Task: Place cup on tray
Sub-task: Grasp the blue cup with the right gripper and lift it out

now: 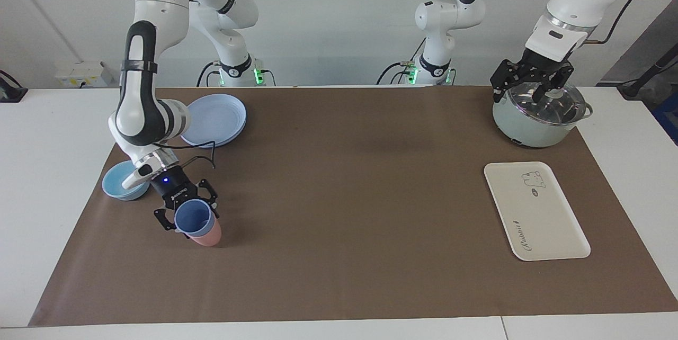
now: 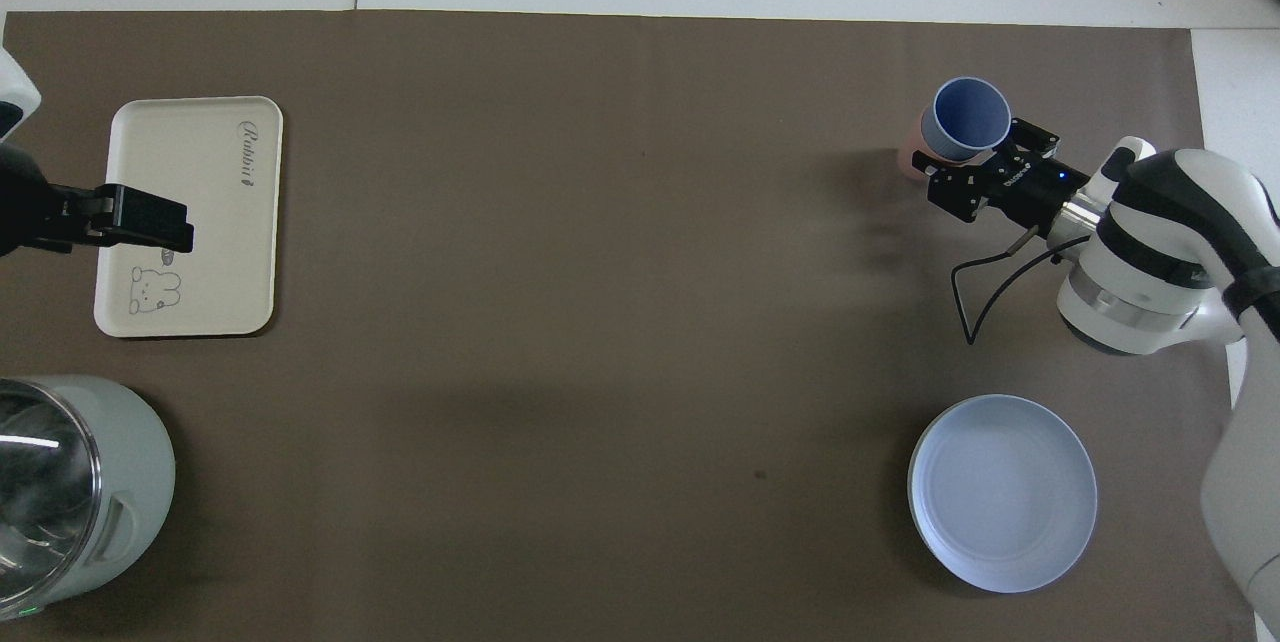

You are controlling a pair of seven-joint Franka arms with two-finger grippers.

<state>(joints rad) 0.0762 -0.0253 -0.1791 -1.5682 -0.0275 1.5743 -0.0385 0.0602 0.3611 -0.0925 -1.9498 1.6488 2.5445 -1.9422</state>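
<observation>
Brown mat (image 1: 339, 197) covering the white table (image 1: 47, 170). Round blue-lilac plate (image 1: 213, 119) at upper left of the facing view, low light-blue bowl (image 1: 119, 184) below it, pink cup (image 1: 208, 236) lower still. Pale green pot with glass lid (image 1: 540, 115) at upper right.

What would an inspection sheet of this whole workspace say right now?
Surface: white table under a brown mat.
Job's things: blue cup in the right gripper, moving together with the pink cup; tray bare.
Clutter: plate, bowl, lidded pot.
Grippers: right shut on the blue cup; left gripper waits open over the tray.
Cables: black cable at the right wrist.
Surroundings: pale wall.
</observation>
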